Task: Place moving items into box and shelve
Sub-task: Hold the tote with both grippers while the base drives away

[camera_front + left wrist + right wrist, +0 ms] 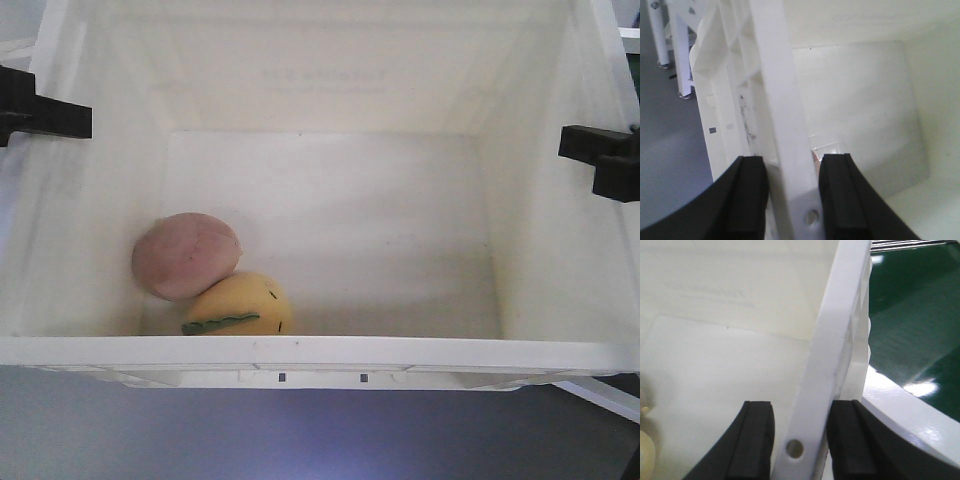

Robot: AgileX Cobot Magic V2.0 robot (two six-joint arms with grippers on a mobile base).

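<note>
The white box (300, 352) fills the front view, seen from above. On its floor near the front left corner lie the two moving items, touching: a pink-brown ball (187, 255) and a pale yellow ball (240, 305) with a green stripe. My left gripper (60, 118) clamps the box's left rim (775, 75), one finger (752, 190) outside and one inside. On the opposite side, my right gripper (590, 150) clamps the right rim (840, 330) the same way, with a finger (757, 440) inside the box.
Grey floor (200, 430) shows below the box's front edge. A white metal frame on legs (665, 40) stands left of the box. A dark green surface (910, 315) and a white ledge (910, 420) lie to its right.
</note>
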